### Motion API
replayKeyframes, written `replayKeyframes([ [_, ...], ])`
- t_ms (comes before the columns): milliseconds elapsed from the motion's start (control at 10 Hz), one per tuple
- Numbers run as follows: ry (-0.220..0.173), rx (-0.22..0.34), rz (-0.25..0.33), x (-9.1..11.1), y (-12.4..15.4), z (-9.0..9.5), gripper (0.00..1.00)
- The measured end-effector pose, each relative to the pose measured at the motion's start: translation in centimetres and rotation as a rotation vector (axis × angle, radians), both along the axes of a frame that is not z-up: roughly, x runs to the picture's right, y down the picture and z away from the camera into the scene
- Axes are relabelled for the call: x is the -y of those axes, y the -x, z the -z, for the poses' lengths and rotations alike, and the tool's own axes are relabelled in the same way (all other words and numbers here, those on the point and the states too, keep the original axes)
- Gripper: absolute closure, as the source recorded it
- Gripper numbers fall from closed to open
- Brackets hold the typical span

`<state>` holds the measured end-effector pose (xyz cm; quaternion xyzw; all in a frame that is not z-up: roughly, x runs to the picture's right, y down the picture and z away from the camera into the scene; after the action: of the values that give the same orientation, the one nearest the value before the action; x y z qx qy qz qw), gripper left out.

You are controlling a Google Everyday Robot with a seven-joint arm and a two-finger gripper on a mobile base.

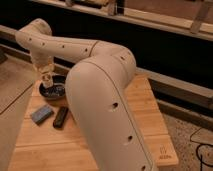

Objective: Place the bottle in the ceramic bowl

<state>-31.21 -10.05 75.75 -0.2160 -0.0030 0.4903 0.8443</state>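
While the gripper [47, 74], fingers closed on the bottle [48, 79], hangs over the 10 o'clock rim of the ceramic bowl [45, 94], release here could clip that rim and tumble the bottle onto the table [150, 115].

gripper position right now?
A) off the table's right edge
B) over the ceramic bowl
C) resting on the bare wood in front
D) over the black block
B: the gripper hangs just above the ceramic bowl at the table's far left, shut on the bottle. The black block lies nearer the camera, apart from it.
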Motion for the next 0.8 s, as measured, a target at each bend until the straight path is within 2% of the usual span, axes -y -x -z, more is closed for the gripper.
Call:
replayKeyframes([
  [200,-0.025,-0.004,-0.025,-0.5,-0.7,1.5,1.0],
  [500,-0.065,-0.015,-0.083,-1.8,-3.9,3.6,1.0],
  [600,-0.062,-0.023,-0.095,-2.3,-4.6,3.5,1.0],
  [800,-0.051,-0.065,-0.11,-3.4,-6.8,1.9,1.0],
])
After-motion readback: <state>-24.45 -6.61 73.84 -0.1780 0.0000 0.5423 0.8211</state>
